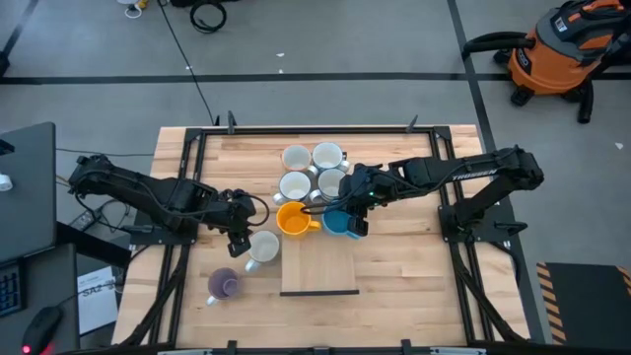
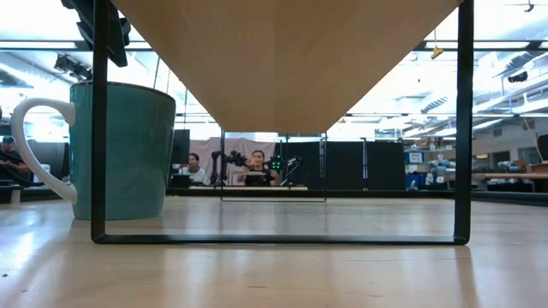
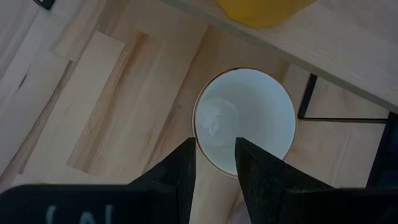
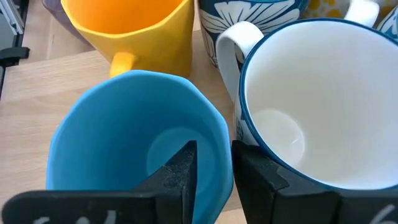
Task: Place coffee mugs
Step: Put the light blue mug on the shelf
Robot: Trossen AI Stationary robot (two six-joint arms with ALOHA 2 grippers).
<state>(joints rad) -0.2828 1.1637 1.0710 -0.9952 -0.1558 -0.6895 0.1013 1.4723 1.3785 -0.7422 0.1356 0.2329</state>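
yellow mug point(image 1: 292, 219): yellow-orange
blue mug point(image 1: 337, 224): bright blue
purple mug point(image 1: 224, 285): purple
floral mug point(image 4: 249, 11): dark blue, white flowers
table point(image 1: 394, 276): pale wood

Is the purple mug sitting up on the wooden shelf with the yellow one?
No, the purple mug stands alone on the table, apart from the yellow mug on the shelf.

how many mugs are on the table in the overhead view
8: four white mugs clustered at the back, a yellow mug and blue mug in front, a white mug front-left, and a purple mug nearest the front.
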